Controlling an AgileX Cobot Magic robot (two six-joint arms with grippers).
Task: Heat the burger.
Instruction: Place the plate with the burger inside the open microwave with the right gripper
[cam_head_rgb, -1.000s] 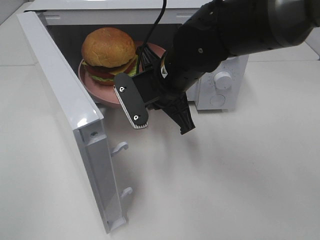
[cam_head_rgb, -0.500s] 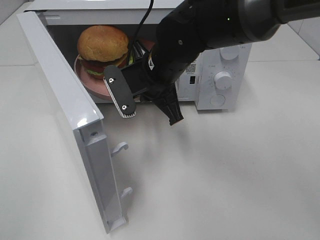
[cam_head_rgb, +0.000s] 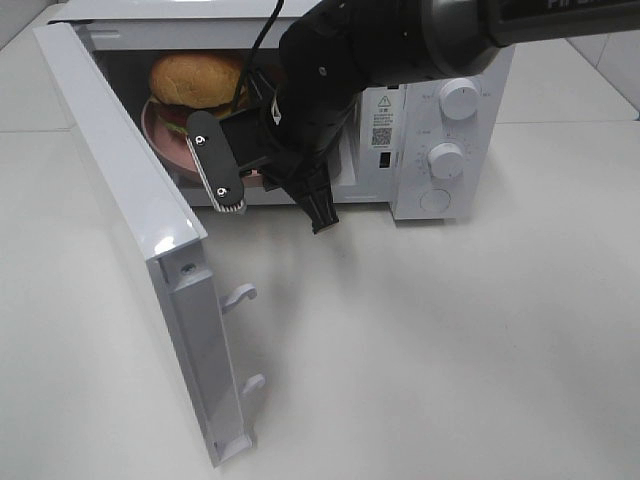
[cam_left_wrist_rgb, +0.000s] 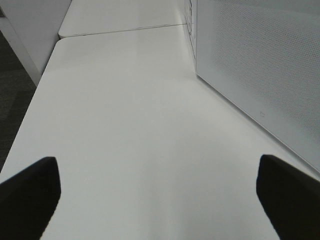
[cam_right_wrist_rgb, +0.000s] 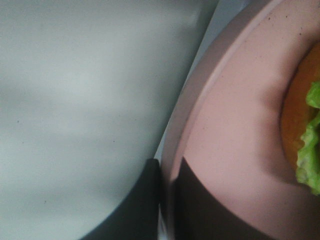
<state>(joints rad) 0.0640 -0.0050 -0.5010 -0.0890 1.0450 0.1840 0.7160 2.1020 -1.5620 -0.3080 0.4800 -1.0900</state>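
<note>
1. tabletop (cam_head_rgb: 450, 350): white, in the foreground; the left gripper (cam_left_wrist_rgb: 155, 200) hangs over it with its fingers (cam_left_wrist_rgb: 30, 195) spread wide.
2. microwave door (cam_head_rgb: 130, 190): swung open on the left.
3. right gripper (cam_right_wrist_rgb: 167, 200): set in the oven's mouth, fingers (cam_right_wrist_rgb: 142, 205) pressed together on the rim of the pink plate (cam_head_rgb: 165, 150).
4. burger (cam_head_rgb: 195, 80): sits on the plate inside the microwave (cam_head_rgb: 440, 110), at the cavity's left.
</note>
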